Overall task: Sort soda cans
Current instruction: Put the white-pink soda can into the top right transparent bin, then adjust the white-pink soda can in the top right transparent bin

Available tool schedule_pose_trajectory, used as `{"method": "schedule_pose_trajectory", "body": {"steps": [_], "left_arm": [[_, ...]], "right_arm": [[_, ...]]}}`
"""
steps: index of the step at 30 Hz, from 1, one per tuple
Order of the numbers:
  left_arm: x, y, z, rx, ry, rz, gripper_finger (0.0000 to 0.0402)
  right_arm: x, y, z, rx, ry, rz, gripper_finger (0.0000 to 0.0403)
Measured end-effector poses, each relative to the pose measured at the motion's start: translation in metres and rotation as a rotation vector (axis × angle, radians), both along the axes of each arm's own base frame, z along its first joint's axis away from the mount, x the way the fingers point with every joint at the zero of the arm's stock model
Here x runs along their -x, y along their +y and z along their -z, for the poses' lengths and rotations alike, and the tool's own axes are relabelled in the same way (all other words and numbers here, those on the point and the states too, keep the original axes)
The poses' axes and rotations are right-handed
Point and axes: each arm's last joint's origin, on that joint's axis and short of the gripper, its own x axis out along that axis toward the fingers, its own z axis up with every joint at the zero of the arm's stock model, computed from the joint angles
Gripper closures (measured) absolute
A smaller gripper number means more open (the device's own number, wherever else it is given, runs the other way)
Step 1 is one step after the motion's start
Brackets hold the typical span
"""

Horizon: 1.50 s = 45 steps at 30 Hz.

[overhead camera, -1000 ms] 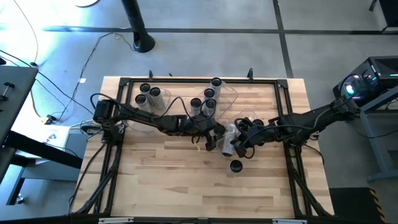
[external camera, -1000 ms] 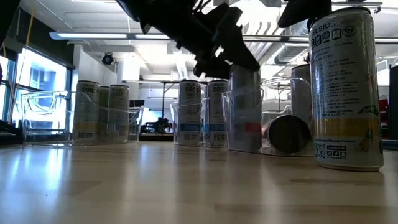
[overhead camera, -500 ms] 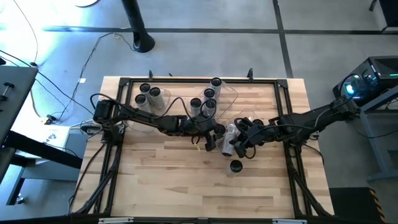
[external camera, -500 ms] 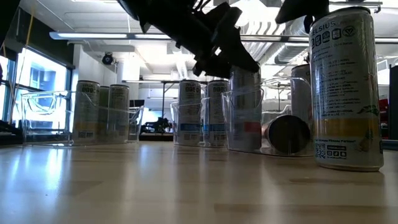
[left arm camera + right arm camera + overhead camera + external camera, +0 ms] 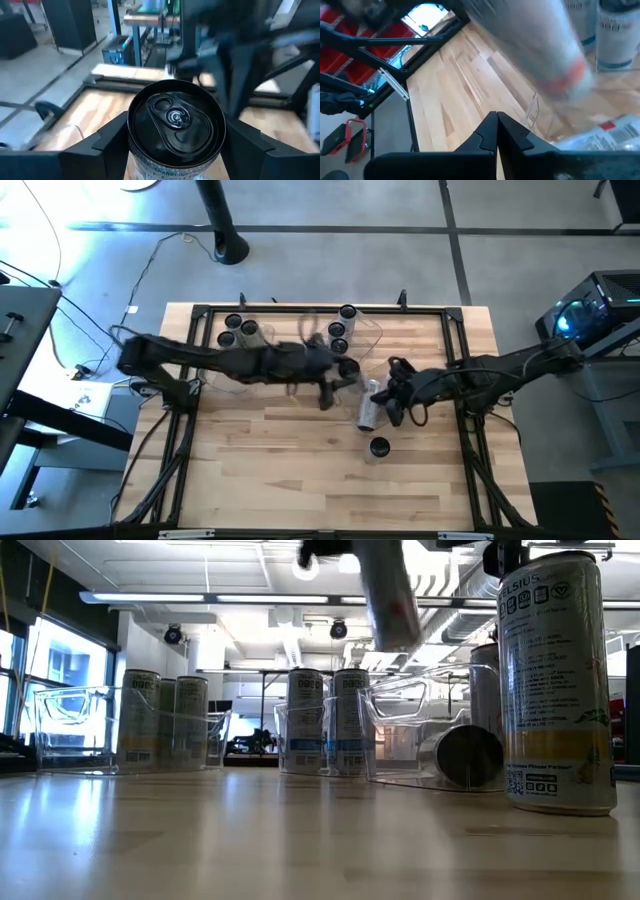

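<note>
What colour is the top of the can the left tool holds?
Black, clearest in the left wrist view: can.

One soda can [image 5: 175, 122], dark-topped and silvery, is held upright above the table; another [image 5: 368, 408] is lying on its side mid-table, a third [image 5: 379, 447] stands alone nearby; others [image 5: 165, 720] are grouped upright

Bright overhead strip lights [image 5: 200, 597] lit the room evenly. Motion blur smeared the left arm [image 5: 230, 362] and the lifted can [image 5: 388, 595]; the window [image 5: 55, 660] glared.
</note>
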Motion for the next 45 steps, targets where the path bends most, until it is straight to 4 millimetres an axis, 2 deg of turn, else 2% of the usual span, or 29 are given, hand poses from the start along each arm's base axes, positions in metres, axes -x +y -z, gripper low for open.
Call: {"method": "schedule_pose_trajectory", "body": {"steps": [3, 6, 11, 15, 21, 25, 30, 36, 42, 45], "left_arm": [[0.027, -0.003, -0.021, -0.005, 0.042, 0.009, 0.0168], [0.048, -0.013, -0.015, 0.017, 0.114, 0.033, 0.0168], [0.082, -0.034, 0.029, 0.108, 0.183, -0.044, 0.0168], [0.100, -0.046, 0.073, 0.038, 0.264, -0.152, 0.0168], [0.110, -0.044, 0.114, 0.130, 0.267, -0.226, 0.0168], [0.108, -0.046, 0.109, 0.160, 0.140, -0.218, 0.0168], [0.111, -0.043, 0.119, 0.128, 0.218, -0.218, 0.0168], [0.111, -0.042, 0.118, 0.133, 0.217, -0.216, 0.0164], [0.109, -0.035, 0.117, 0.177, 0.198, -0.277, 0.0029], [0.109, -0.032, 0.118, 0.192, 0.214, -0.269, 0.0013]], "right_arm": [[0.003, -0.001, -0.004, 0.026, -0.027, -0.010, 0.0403], [0.003, -0.001, -0.007, 0.047, -0.047, -0.022, 0.0403], [0.001, -0.001, -0.010, 0.077, -0.090, -0.054, 0.0403], [-0.001, 0.000, -0.014, 0.094, -0.124, -0.082, 0.0403], [-0.001, 0.000, -0.014, 0.089, -0.126, -0.083, 0.0403], [-0.001, 0.001, -0.014, 0.082, -0.131, -0.083, 0.0403], [-0.001, 0.001, -0.014, 0.080, -0.132, -0.082, 0.0403], [-0.002, 0.001, -0.016, 0.076, -0.150, -0.081, 0.0403], [-0.002, 0.001, -0.016, 0.074, -0.156, -0.080, 0.0403], [-0.003, 0.001, -0.017, 0.072, -0.163, -0.079, 0.0403]]}}
